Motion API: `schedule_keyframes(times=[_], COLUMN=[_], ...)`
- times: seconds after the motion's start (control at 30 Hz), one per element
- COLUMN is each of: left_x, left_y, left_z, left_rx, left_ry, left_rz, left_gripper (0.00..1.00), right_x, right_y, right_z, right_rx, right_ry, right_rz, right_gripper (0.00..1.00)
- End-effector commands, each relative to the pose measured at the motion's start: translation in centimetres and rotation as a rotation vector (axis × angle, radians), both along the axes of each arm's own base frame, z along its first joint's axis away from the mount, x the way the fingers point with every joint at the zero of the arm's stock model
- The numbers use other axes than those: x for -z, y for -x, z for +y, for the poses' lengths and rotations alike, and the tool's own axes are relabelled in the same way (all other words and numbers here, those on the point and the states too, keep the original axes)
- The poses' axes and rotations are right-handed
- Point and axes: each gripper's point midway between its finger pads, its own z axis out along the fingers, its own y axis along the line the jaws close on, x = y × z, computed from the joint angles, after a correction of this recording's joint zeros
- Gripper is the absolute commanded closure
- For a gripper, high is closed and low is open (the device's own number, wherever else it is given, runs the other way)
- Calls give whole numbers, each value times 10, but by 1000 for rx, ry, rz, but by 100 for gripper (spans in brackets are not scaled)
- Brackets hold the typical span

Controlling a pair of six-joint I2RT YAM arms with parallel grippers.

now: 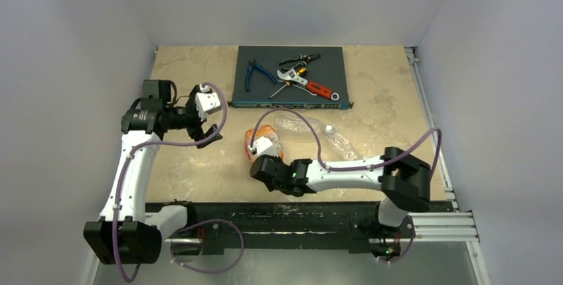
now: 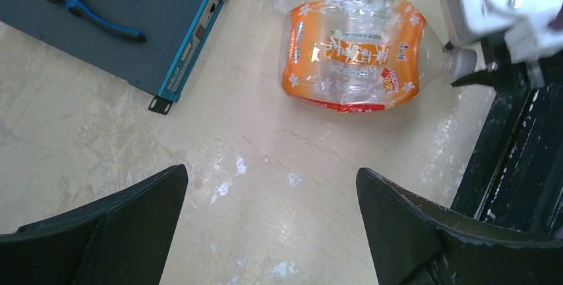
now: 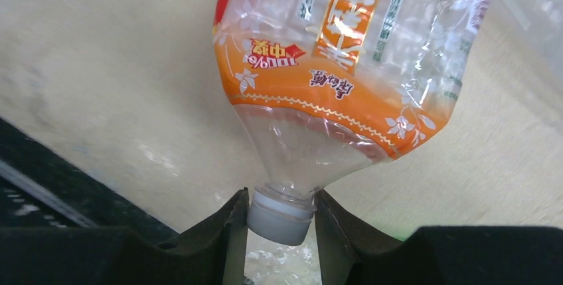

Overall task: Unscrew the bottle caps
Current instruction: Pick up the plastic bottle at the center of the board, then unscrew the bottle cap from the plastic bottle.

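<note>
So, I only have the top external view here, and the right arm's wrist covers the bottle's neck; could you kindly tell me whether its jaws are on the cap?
Observer: Yes. In the right wrist view the white cap sits between the right jaws, which rest against both its sides.
Operator: Thank you. Is the cap on the neck?
Observer: It is, seated on the neck of the orange-labelled bottle.
Operator: And is the left arm holding anything?
Observer: No. The left wrist view shows the left jaws wide open over bare table, with nothing between them.
</note>
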Motion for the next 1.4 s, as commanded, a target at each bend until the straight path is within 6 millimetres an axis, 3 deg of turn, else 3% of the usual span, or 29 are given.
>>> schedule_keyframes(times=[0.0,0.17,0.33,0.53,0.63,0.9,1.17,1.27,1.37], left_x=[-26,-44,-79,-83,-69,-36,-55,-69,-74], left_y=[14,35,45,61,62,60,34,29,30], left_z=[-7,-12,-20,-30,-29,-21,-21,-23,-26], left_rx=[207,413,501,592,640,753,577,515,499], left_ry=[-67,-188,-259,-351,-411,-503,-423,-375,-343], left_rz=[-236,-521,-847,-1169,-1212,-1110,-1151,-1200,-1225], left_gripper=[0,0,0,0,0,0,2,14,38], right_x=[-108,-171,-204,-231,-242,-252,-259,-257,-258], right_y=[-23,-28,-27,-19,-12,-8,1,2,4], right_z=[29,38,49,68,70,56,57,56,59], right_rx=[-93,-225,-288,-374,-421,-462,-506,-513,-522], right_ry=[-238,-350,-369,-444,-480,-513,-554,-555,-565], right_rz=[-23,34,43,96,117,147,173,179,189], right_gripper=[91,92,93,93,93,95,96,96,94])
